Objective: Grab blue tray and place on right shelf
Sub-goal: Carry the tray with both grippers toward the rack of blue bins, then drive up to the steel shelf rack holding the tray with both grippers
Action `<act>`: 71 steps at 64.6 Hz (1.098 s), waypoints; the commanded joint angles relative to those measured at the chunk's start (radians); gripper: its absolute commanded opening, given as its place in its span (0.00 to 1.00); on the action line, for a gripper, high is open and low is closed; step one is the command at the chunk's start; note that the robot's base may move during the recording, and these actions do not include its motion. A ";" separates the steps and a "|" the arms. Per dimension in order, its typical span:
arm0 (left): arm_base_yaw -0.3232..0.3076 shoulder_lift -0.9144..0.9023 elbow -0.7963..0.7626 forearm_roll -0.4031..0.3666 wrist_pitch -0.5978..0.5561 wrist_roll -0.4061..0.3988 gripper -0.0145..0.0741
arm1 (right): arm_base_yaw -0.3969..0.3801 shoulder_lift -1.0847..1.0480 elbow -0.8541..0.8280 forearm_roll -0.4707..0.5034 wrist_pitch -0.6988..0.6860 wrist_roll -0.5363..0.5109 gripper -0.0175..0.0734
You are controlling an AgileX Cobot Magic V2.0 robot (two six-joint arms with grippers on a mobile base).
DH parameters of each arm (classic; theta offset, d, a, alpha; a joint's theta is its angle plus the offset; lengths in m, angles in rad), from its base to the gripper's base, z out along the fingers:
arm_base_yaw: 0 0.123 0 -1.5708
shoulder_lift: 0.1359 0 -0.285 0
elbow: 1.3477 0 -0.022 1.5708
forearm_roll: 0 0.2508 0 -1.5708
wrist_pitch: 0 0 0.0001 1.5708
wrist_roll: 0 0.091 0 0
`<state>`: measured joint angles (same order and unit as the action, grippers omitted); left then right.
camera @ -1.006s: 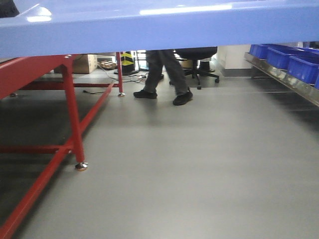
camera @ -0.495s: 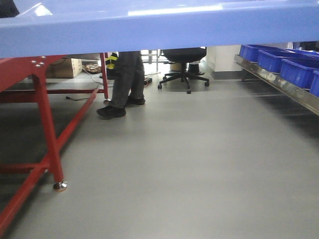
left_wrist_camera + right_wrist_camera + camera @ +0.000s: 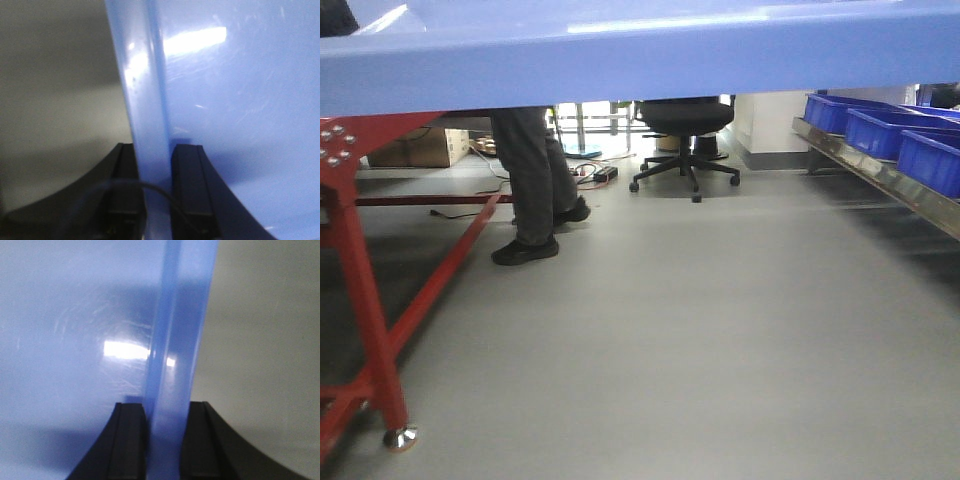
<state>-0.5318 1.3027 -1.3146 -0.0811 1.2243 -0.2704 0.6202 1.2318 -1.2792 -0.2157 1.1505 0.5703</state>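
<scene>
Tray spans the whole top of the front view, carried free of any surface and pinched at both ends. My left gripper is clamped on the flared rim with a finger on each side, and my right gripper grips the opposite rim the same way. Over the last second everything beneath it has slid toward the left of the frame. The red worktop leg has gone from mid-left to the far left edge, and the person's legs and the chair have drifted left too, while the tray has kept its place. I take that as my base turning right, toward the shelf, whose steel rail runs along the right edge carrying dark blue bins. It is not yet in front of me, so placing looks some way off. The grey floor between is smooth and faintly glossy. A box sits far back at upper left.
</scene>
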 commanded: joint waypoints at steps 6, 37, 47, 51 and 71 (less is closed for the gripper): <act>-0.016 -0.025 -0.022 -0.040 -0.016 0.037 0.11 | 0.006 -0.025 -0.033 -0.013 -0.103 -0.023 0.25; -0.016 -0.025 -0.022 -0.054 -0.016 0.037 0.11 | 0.006 -0.025 -0.033 -0.013 -0.103 -0.023 0.25; -0.016 -0.025 -0.022 -0.058 -0.016 0.037 0.11 | 0.006 -0.025 -0.033 -0.013 -0.103 -0.023 0.25; -0.016 -0.025 -0.022 -0.058 -0.016 0.037 0.11 | 0.006 -0.025 -0.033 -0.013 -0.103 -0.023 0.25; -0.016 -0.025 -0.022 -0.058 -0.016 0.037 0.11 | 0.006 -0.025 -0.033 -0.013 -0.103 -0.023 0.25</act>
<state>-0.5318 1.3027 -1.3146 -0.0850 1.2278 -0.2704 0.6202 1.2318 -1.2792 -0.2157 1.1505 0.5703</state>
